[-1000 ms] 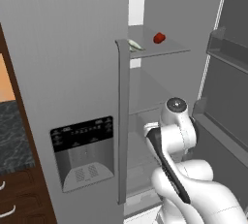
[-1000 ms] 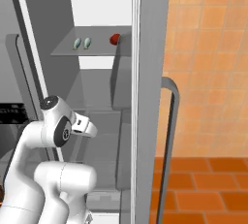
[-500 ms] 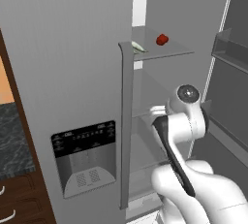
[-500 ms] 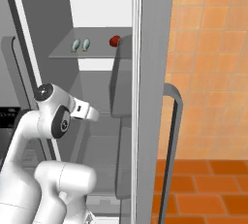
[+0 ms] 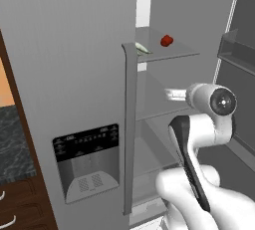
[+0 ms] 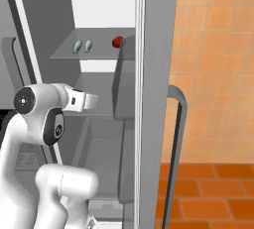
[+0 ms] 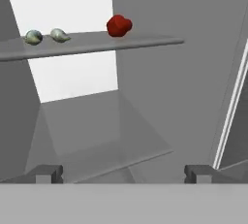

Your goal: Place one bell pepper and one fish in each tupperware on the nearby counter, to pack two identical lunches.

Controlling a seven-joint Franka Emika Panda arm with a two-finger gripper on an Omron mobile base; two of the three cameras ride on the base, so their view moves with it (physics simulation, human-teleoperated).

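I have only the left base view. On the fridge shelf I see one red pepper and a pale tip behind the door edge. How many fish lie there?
Observer: Two fish, side by side: one and the other, clear in the right base view.
Operator: Does the pepper touch them?
Observer: No. The pepper sits apart from them, with a bare stretch of shelf between.
Operator: I cannot see the jaws. Are they open?
Observer: Yes. In the hand view the jaws stand wide apart, with nothing between them.
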